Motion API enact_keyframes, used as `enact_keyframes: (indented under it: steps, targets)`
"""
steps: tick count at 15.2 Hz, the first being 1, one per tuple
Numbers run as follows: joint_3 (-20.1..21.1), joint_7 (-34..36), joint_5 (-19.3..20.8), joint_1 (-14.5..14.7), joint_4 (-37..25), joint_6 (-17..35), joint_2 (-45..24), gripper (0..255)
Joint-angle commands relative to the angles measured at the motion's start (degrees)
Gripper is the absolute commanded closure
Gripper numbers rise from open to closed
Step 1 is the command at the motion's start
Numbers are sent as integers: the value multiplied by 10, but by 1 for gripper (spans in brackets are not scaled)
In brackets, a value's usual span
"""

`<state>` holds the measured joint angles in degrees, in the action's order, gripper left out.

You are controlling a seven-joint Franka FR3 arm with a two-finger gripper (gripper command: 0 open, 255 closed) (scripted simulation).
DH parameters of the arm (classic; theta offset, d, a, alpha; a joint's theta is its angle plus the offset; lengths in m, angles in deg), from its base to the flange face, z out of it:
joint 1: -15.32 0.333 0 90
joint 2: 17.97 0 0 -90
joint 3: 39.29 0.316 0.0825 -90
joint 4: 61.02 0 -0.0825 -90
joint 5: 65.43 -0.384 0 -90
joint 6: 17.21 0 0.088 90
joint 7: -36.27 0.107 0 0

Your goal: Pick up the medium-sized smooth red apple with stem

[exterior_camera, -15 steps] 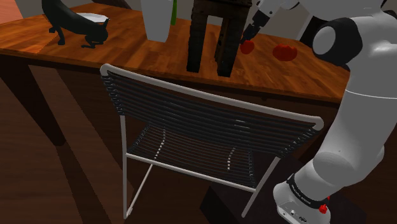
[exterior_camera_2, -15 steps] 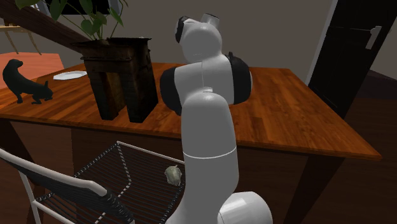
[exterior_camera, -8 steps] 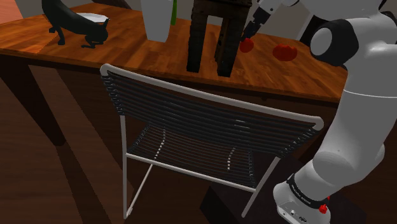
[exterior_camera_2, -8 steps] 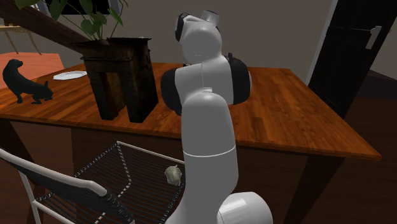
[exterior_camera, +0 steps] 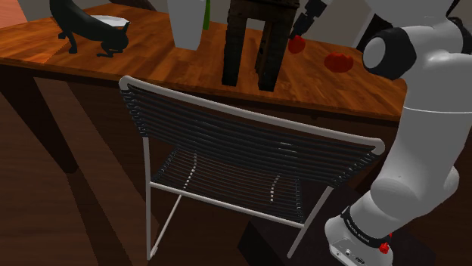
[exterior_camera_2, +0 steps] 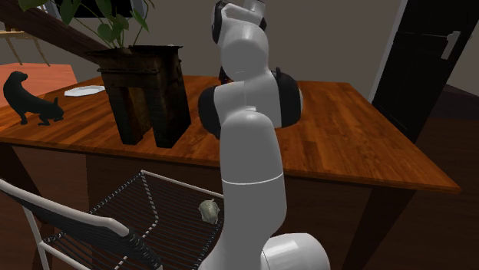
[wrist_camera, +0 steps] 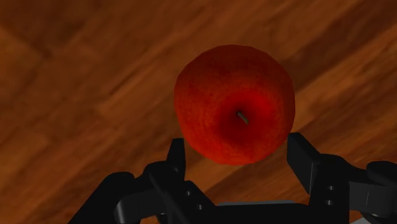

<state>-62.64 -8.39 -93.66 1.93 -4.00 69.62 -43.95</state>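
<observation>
Fingers (wrist_camera: 176, 154) of the gripper (wrist_camera: 238, 156) are clamped on the red apple (wrist_camera: 234, 102) at roughly 4 and 8 o'clock, so the stem's left clear.

No writing, label or number is legible on anything.

White arm (exterior_camera: 427, 128) high, jaws tight around apple (wrist_camera: 234, 105).
</observation>
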Motion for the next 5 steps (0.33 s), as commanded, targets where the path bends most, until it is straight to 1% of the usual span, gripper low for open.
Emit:
enact_keyframes:
  steps: [1, 3, 5]
  targets:
    - [2, 7, -6, -10, -38, -24, -14, 255]
    - [4, 15, -13, -22, -83, -50, -31, 255]
    - [5, 16, -13, -23, -87, -52, -32, 255]
